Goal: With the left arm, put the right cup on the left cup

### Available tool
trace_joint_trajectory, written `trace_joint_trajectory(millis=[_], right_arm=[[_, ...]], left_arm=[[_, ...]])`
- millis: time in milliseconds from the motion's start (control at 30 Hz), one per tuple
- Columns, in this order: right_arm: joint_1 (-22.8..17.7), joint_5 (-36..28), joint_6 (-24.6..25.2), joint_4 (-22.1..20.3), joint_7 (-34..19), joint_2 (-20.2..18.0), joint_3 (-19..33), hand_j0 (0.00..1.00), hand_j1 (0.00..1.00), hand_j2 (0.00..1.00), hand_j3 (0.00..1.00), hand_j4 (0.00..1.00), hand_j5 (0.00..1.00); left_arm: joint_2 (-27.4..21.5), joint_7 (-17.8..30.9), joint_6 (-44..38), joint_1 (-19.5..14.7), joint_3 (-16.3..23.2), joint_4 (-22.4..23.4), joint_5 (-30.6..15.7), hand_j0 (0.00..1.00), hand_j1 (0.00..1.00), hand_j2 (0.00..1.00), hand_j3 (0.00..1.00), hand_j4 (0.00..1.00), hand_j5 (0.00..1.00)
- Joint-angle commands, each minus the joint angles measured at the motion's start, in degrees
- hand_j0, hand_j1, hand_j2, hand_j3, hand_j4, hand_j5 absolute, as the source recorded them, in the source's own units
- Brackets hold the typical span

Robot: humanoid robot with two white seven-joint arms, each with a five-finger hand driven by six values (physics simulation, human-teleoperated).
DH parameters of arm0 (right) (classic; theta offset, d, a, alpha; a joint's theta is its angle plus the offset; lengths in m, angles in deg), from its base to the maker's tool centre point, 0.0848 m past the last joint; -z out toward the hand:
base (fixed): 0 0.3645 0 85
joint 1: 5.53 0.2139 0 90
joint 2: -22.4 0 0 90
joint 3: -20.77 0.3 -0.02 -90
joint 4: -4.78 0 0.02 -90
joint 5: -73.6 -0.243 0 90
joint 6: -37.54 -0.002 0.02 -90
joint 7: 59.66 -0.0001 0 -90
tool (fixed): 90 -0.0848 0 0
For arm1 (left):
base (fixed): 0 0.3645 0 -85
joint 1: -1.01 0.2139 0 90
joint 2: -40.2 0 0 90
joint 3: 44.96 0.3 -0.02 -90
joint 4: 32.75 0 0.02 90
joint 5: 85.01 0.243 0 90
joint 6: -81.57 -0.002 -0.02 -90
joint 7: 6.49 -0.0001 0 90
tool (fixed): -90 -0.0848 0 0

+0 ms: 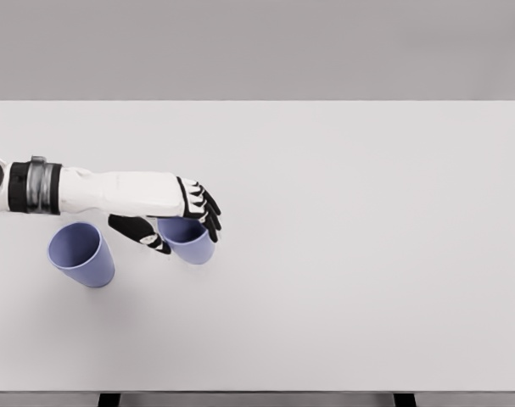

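Now my left hand (176, 212) has its fingers curled round the rim of the right lavender cup (189, 242), thumb at its near side (contact looks firm, I judge). Next: lift and carry it left over the other cup (81, 253), standing just beside on the white table (342, 254).

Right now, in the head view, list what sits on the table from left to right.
Left cup → left hand → right cup, with the hand's fingers around its rim. Beyond that, only bare table.
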Motion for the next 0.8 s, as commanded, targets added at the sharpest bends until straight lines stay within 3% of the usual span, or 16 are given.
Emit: trace_joint_trajectory(millis=[0, 400, 767], right_arm=[[0.00, 0.06, -0.02, 0.01, -0.02, 0.00, 0.00, 1.00, 1.00, 1.00, 1.00, 1.00, 1.00], [0.00, 0.06, -0.02, 0.01, -0.02, 0.00, 0.00, 1.00, 1.00, 1.00, 1.00, 1.00, 1.00], [0.00, 0.06, -0.02, 0.01, -0.02, 0.00, -0.09, 1.00, 1.00, 1.00, 1.00, 1.00, 1.00]], left_arm=[[-1.10, 1.46, -0.10, -0.17, -0.50, -0.50, -1.86, 0.63, 0.63, 0.63, 0.63, 0.63, 0.63], [-9.81, 2.26, -0.10, -7.38, -0.41, -4.01, -7.57, 0.64, 0.64, 0.64, 0.64, 0.64, 0.64], [-14.46, 3.22, -0.10, -10.54, -0.41, -4.37, -9.42, 0.64, 0.64, 0.64, 0.64, 0.64, 0.64]])
